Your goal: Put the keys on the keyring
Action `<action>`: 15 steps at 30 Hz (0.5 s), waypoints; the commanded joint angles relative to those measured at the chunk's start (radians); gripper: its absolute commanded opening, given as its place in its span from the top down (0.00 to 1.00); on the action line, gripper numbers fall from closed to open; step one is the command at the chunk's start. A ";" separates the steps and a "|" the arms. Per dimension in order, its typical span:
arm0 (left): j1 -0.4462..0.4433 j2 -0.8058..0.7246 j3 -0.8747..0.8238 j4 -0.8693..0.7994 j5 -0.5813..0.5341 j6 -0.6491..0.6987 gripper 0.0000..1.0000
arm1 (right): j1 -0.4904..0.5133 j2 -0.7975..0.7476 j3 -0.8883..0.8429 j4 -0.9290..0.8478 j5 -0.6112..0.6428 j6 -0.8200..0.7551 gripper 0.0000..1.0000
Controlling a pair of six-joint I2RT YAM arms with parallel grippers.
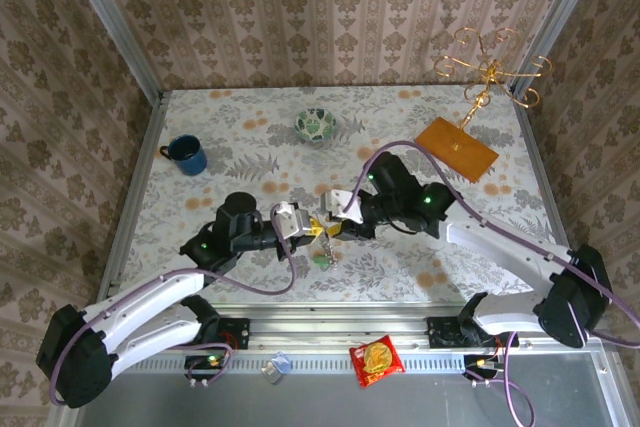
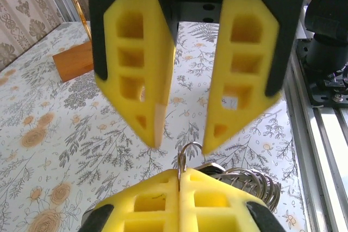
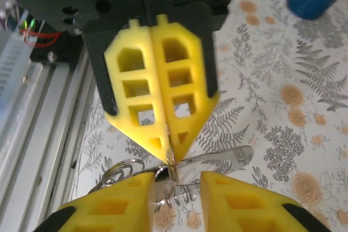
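The keyring (image 2: 187,151) shows as a thin arc of wire standing up out of the left gripper (image 2: 179,176), whose yellow pads are pressed together on it. I judge this pinch is meant to keep the loop steady in the air, well above the table (image 1: 250,137), so the other arm can work on it. From the right wrist view the same wire runs down from those closed tips (image 3: 169,155), and the right gripper (image 3: 176,183) sits directly opposite with its jaws spread, holding nothing that I can see. A silvery key (image 3: 225,158) hangs just behind the wire, beside a cluster of small steel rings (image 3: 122,169). From above, a green key head (image 1: 322,259) sits just near of where the two grippers meet. I cannot tell whether any key is already threaded, since the pads hide most of the loop and its full outline is cut off. Farther out stand a patterned bowl (image 1: 318,124) at the far middle, a blue mug (image 1: 187,155) to the far left, and an orange board (image 1: 456,148) to the far right.
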 commanded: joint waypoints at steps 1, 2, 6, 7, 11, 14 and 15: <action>-0.002 -0.031 -0.038 0.144 0.028 -0.059 1.00 | -0.030 -0.045 -0.076 0.184 -0.110 0.130 0.68; -0.002 -0.030 -0.050 0.174 0.031 -0.074 1.00 | -0.032 -0.050 -0.094 0.212 -0.115 0.149 0.68; -0.002 -0.034 -0.089 0.265 0.029 -0.119 1.00 | -0.034 -0.048 -0.140 0.284 -0.145 0.204 0.68; -0.001 -0.034 -0.094 0.275 0.028 -0.124 1.00 | -0.034 -0.045 -0.145 0.294 -0.152 0.212 0.68; -0.001 -0.033 -0.110 0.307 0.023 -0.141 1.00 | -0.034 -0.026 -0.157 0.314 -0.170 0.234 0.68; -0.002 -0.033 -0.122 0.331 0.013 -0.153 1.00 | -0.034 -0.014 -0.160 0.314 -0.172 0.236 0.69; -0.001 -0.033 -0.123 0.331 0.011 -0.152 1.00 | -0.034 -0.014 -0.162 0.314 -0.172 0.237 0.69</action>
